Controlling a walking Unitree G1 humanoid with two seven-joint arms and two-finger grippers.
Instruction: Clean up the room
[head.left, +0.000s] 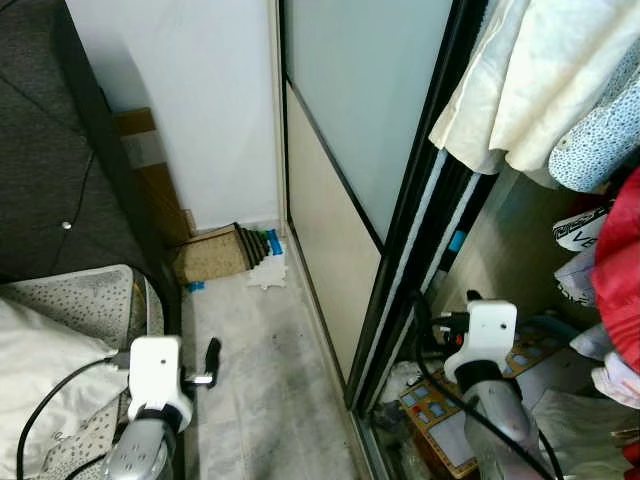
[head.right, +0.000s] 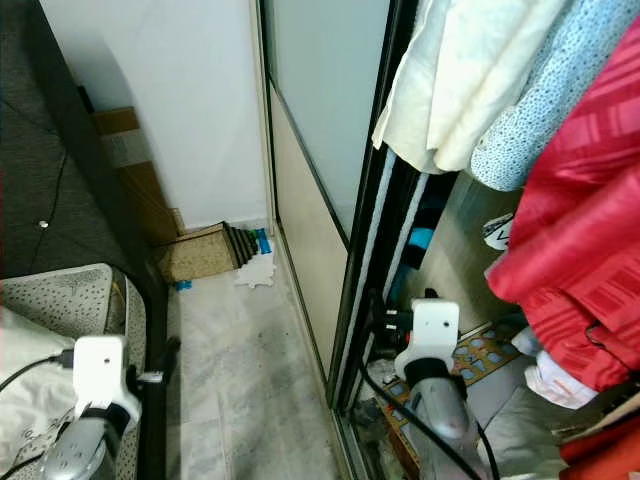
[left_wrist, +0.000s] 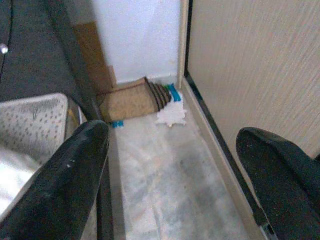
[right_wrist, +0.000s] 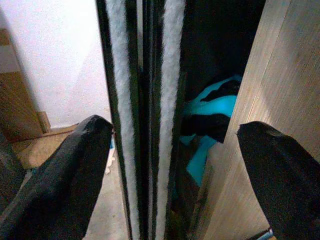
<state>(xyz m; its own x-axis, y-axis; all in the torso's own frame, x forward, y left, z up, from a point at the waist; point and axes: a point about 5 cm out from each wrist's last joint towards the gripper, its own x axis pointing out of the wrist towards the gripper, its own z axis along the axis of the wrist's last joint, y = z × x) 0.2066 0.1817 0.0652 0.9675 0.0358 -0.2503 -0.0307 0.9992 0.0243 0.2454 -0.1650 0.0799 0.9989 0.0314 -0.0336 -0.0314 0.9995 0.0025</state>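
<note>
While both grippers, left gripper (left_wrist: 172, 165) and right gripper (right_wrist: 172, 160), gape empty: white scrap (head.left: 268, 275) on floor (head.left: 260, 390), wardrobe (head.left: 520, 330) cluttered; cleanup barely begun.

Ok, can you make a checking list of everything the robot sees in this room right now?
Surface: pale marble floor, dusty, in a narrow strip between bed and wardrobe.
Job's things: white crumpled scrap and a small blue bit on the floor by the back wall.
Clutter: woven mat with a fanned stack at its edge; jumbled items on the wardrobe floor.
Grippers: left pincer open above the floor; right pincer open at the sliding door's edge.
Cables: black cable to the left wrist.
Surroundings: hanging clothes, bed, white wall.
</note>
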